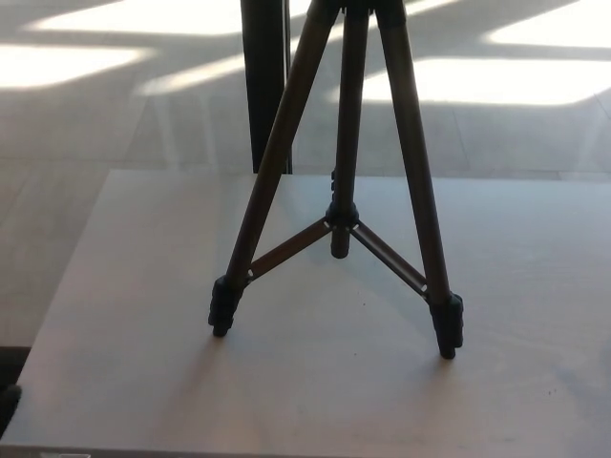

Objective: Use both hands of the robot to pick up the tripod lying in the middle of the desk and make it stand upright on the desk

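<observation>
The tripod (348, 205) stands upright mid-desk (535, 401), two rubber feet planted, the third leg behind the centre column. Neither robot hand shows, so their state cannot be told; the remaining step seems to be keeping clear without nudging a leg.

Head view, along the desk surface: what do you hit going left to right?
Bare pale grey desk top → left rubber-tipped foot of the dark brown tripod → black centre column hub with its two braces → right tripod foot → bare desk again.
</observation>
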Controlling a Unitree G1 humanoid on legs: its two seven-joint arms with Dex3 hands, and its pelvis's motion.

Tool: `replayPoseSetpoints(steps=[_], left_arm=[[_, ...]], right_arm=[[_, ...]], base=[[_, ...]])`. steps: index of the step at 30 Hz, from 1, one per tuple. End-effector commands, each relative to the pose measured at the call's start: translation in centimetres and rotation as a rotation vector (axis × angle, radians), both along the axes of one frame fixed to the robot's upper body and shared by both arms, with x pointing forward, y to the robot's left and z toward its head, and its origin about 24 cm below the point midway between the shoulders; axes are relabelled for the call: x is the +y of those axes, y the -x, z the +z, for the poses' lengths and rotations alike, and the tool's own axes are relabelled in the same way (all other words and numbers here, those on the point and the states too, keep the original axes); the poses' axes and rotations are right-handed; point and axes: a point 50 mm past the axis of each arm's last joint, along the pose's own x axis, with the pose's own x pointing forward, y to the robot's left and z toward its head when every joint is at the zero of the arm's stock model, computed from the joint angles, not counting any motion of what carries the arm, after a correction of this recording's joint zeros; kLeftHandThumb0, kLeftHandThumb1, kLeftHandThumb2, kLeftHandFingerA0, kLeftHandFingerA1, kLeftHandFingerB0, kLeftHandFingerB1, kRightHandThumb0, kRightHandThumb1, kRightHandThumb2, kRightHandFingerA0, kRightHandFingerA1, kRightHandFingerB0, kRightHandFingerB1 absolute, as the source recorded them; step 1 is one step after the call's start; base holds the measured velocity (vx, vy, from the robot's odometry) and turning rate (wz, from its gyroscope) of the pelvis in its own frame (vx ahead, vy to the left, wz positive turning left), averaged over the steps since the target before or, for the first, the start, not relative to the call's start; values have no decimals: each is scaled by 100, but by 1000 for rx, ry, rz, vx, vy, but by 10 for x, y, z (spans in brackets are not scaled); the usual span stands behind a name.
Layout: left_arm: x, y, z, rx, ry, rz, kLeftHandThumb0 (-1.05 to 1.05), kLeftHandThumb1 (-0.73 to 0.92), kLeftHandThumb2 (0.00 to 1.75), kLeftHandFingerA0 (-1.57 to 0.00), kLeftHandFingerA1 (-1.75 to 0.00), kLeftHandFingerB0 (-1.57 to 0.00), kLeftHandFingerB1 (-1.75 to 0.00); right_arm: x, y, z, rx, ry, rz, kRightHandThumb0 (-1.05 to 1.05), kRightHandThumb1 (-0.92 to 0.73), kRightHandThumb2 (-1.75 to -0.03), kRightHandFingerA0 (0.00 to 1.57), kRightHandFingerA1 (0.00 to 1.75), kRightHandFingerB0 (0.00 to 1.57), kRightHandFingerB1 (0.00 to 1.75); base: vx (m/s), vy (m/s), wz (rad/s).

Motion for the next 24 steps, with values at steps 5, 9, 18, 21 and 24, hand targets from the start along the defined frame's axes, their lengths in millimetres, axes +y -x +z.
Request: replayPoseSetpoints(steps=[5, 9, 18, 21, 24], left_arm=[[155, 199, -31, -562, 594, 1046, -81, 80, 64, 0, -63, 0, -33], [150, 211, -48, -517, 618, 1110, -83, 58, 97, 0, -66, 0, -56], [139, 217, -65, -430, 699, 1108, -75, 82, 56, 0, -103, -14, -83], [133, 217, -73, -353, 704, 1103, -76, 85, 59, 0, -101, -6, -89], [130, 221, -79, -314, 732, 1145, -48, 51, 108, -12, -68, -5, -61]], right_arm=[[-156, 232, -44, -286, 189, -1160, -97, -62, -95, 0, 7, 14, 37], [-147, 238, -81, -213, 133, -1191, -87, -55, -95, 2, 25, 13, 40], [-102, 206, -138, -201, -115, -1165, -71, -51, -83, 6, 49, 17, 42], [-92, 189, -151, -224, -239, -1149, -66, -51, -83, 4, 45, 8, 39], [-85, 181, -153, -247, -296, -1131, -60, -69, -62, 2, 34, 9, 27]], base=[[0, 0, 0], [0, 0, 0], [0, 0, 0], [0, 0, 0], [0, 0, 0]])
